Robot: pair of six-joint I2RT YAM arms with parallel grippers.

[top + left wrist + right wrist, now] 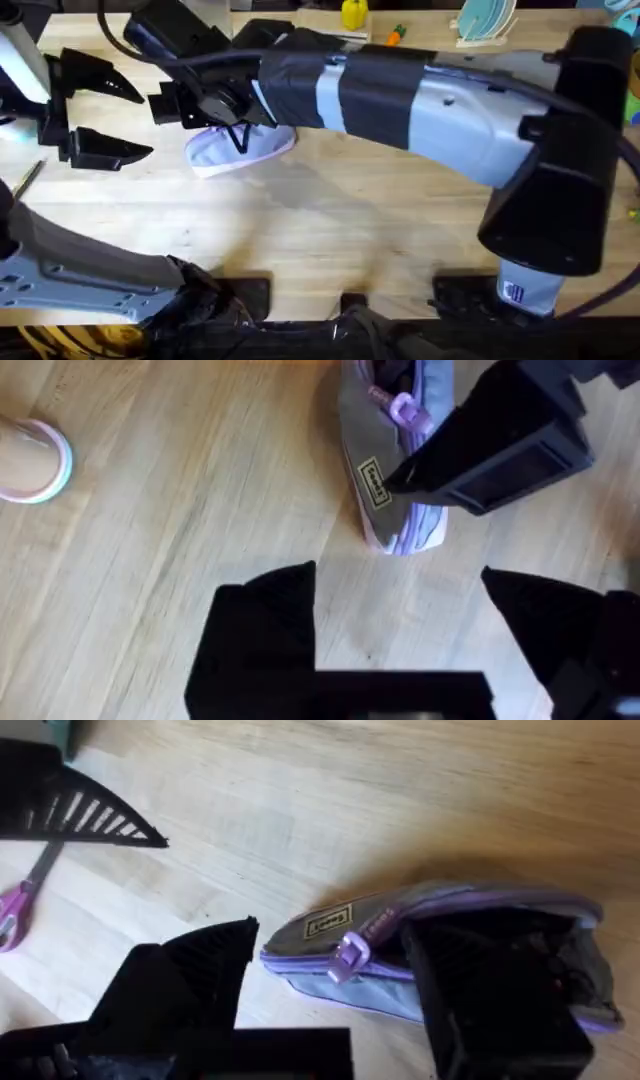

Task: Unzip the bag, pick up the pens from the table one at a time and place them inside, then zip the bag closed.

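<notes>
Reaching across the surface (330,215), the right gripper (330,990) is seen at the bag (440,955), with one finger (500,990) pushed into the gaping mouth and the other (180,990) outside, beyond the zipper pull (347,958); the fingers are spread and nothing is gripped between them. The left gripper (400,630) is held near the bag's end, fingers released and empty. A pair of scissors (25,895) is seen well beyond the right outer finger. A snag is judged the main risk: the inner finger could catch the lining, so the bag would be dragged or tipped if the arm is lifted. The pull could also be knocked, and the opening partly shut. With the bag unpinned by the left fingers, sliding is likely.
</notes>
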